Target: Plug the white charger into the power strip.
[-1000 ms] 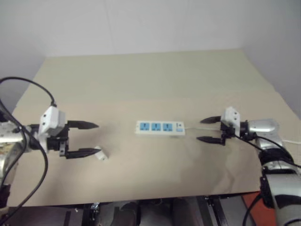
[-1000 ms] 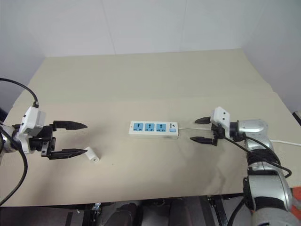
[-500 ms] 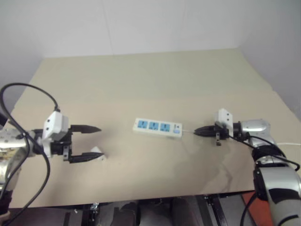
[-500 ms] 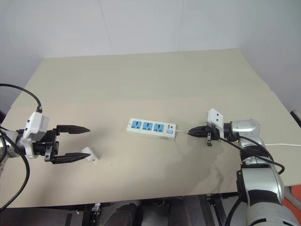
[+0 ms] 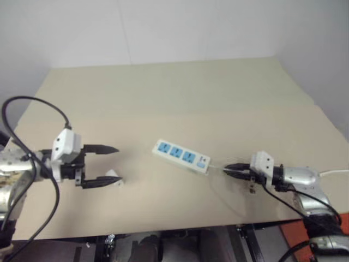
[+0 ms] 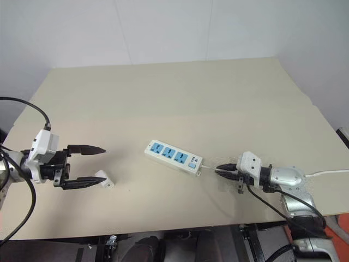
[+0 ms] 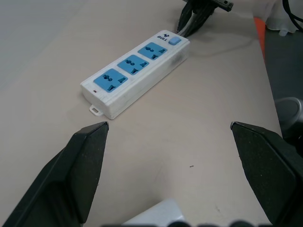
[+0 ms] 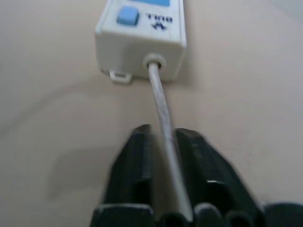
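The power strip (image 5: 181, 155) lies slanted on the tan table, its three blue sockets facing up and its switch end nearest my right gripper (image 5: 226, 170). That gripper is shut on the strip's thin white cord (image 8: 161, 109) just behind the switch end, with the cord running between the fingers. The white charger (image 5: 113, 177) lies on the table at the left, by the lower fingertip of my left gripper (image 5: 112, 165). The left gripper is open, points toward the strip and holds nothing. In the left wrist view the charger (image 7: 156, 215) peeks in between the fingers.
The tan table (image 5: 174, 98) is bare behind the strip. Its front edge (image 5: 180, 226) runs close below both grippers. The cord trails on past my right wrist to the table's right edge (image 5: 334, 173).
My right gripper closed on the cord and drew back toward the front edge. The strip's switch end swung with it, so the strip now lies slanted. The left gripper stayed put.
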`<state>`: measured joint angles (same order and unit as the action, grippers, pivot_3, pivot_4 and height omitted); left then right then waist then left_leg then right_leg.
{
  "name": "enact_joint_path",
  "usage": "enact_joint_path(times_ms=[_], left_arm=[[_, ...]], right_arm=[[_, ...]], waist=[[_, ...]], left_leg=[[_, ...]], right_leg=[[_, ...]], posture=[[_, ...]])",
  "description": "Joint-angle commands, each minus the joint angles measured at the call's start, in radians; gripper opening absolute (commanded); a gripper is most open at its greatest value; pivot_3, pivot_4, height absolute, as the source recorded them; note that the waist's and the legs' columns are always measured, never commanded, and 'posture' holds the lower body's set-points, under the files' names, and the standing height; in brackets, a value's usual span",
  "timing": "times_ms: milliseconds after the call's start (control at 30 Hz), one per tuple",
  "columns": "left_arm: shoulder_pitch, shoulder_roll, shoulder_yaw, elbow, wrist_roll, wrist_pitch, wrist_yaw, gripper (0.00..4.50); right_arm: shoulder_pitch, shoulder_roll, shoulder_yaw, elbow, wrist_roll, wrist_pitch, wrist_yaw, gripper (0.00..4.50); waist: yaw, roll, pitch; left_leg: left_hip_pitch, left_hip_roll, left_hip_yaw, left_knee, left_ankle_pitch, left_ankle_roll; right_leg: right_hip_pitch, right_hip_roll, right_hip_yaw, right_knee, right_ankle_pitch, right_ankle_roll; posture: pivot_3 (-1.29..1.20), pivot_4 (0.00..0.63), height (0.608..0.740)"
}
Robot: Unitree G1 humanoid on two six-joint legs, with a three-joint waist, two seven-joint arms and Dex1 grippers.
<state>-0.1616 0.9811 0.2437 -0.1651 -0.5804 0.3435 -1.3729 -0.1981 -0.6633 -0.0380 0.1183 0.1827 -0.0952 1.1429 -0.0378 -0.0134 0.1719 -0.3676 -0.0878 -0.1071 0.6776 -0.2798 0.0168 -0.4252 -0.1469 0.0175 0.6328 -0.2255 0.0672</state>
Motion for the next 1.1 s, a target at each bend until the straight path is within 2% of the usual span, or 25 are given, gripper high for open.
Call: enact_joint_path(times_ms=[33, 233, 367, 467, 700, 933, 1100], left_arm=[[-0.045, 0.003, -0.013, 0.03, 0.008, -0.023, -0.016, 4.5], [-0.069, -0.002, -0.038, 0.052, 0.02, -0.042, -0.037, 4.5], [-0.084, -0.003, -0.042, 0.069, 0.022, -0.044, -0.049, 4.5], [-0.098, -0.005, -0.042, 0.075, 0.014, -0.037, -0.049, 4.5], [-0.055, -0.003, -0.018, 0.044, 0.013, -0.035, -0.031, 4.5], [-0.002, -0.005, 0.004, 0.015, 0.02, -0.044, 0.004, 4.5], [0.027, -0.007, 0.022, -0.008, 0.006, -0.038, 0.022, 4.5]], right_arm=[[0.037, 0.002, -0.033, -0.178, 0.044, 0.111, -0.089, 2.38], [0.101, 0.022, -0.102, -0.328, 0.181, 0.234, -0.162, 4.4], [0.103, 0.05, -0.079, -0.366, 0.236, 0.301, -0.186, 4.46], [0.079, 0.079, -0.043, -0.353, 0.221, 0.296, -0.205, 4.46], [0.052, 0.135, 0.035, -0.258, 0.113, 0.145, -0.223, 4.46], [-0.001, 0.183, 0.055, -0.116, 0.105, 0.106, -0.219, 4.46], [-0.02, 0.181, 0.061, -0.056, 0.124, 0.079, -0.152, 4.46]], waist=[[0.003, 0.0, 0.0], [0.011, 0.0, 0.0], [0.013, 0.0, 0.0], [0.014, -0.001, 0.0], [0.014, -0.001, 0.0], [0.013, -0.001, 0.0], [0.014, -0.001, -0.001]], left_leg=[[0.0, 0.0, 0.0, 0.0, 0.0, 0.0], [0.0, 0.0, 0.0, 0.0, 0.0, 0.0], [0.0, 0.0, 0.0, 0.0, 0.0, 0.001], [0.0, 0.0, 0.0, 0.0, 0.0, 0.001], [0.0, 0.0, 0.001, 0.0, 0.0, 0.0], [0.0, 0.0, 0.001, 0.001, 0.0, 0.0], [0.0, 0.0, 0.001, 0.001, 0.0, 0.0]], right_leg=[[0.0, 0.0, 0.0, 0.0, 0.0, 0.0], [0.0, 0.0, 0.0, -0.002, 0.001, 0.0], [0.0, 0.0, 0.0, -0.002, 0.001, 0.001], [0.0, 0.0, 0.0, -0.002, 0.001, 0.0], [0.0, 0.0, 0.0, -0.002, 0.001, 0.001], [0.0, 0.0, 0.0, -0.002, 0.001, 0.0], [0.0, 0.0, 0.0, -0.002, 0.001, 0.0]], posture=[[0.0, 0.15, 0.74], [0.0, 0.15, 0.74], [0.0, 0.15, 0.74], [0.0, 0.15, 0.74], [0.0, 0.15, 0.74], [0.0, 0.15, 0.74], [0.0, 0.15, 0.74]])
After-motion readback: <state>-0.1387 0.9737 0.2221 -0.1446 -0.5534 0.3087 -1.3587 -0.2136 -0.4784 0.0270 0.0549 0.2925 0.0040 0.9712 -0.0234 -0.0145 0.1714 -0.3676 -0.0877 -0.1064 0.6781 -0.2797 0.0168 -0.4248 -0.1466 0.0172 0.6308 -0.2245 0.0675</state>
